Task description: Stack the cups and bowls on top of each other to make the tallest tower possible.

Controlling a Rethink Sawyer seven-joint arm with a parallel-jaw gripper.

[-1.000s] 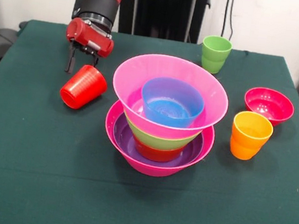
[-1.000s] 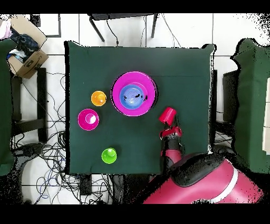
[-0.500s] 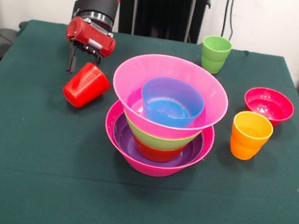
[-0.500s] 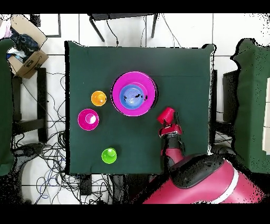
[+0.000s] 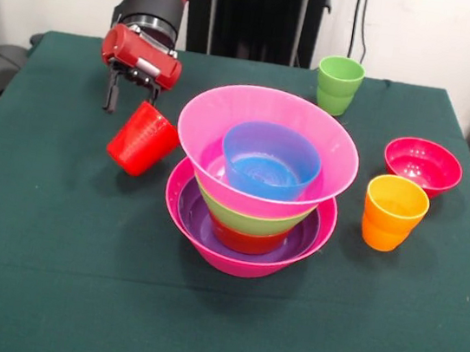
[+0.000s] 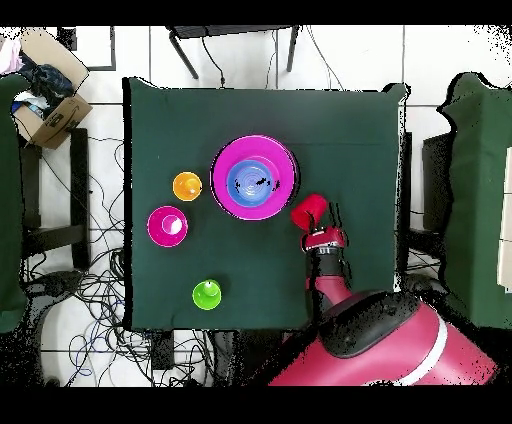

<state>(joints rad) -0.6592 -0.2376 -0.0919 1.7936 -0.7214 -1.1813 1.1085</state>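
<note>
Gripper: the red and black gripper is open, with one finger hooked inside the small glossy red plastic cup, carrying it tilted in the air, mouth toward the arm, just left of the tower.
Red cup handling: it is looking light, stiff and slick; a pinch on the rim wall would probably suit it, though it may swing or slip if jolted.
Tower: the nested stack of glossy plastic bowls is standing at mid-tabletop, a large hot-pink bowl at the base, then purple, orange-red, lime green, a 2nd large hot-pink bowl and a small blue bowl on top.
Tower handling: the upper pink bowl is sitting slightly tilted, so a knock could likely be shifting it.
Loose pieces: the lime green plastic cup is standing far back, the small crimson plastic bowl and the orange plastic cup are sitting right, near each other.
Surface: the dark green cloth tabletop is looking soft and grippy.
Room: in the overhead view, a cardboard box and cables are lying on the tiled floor.
</note>
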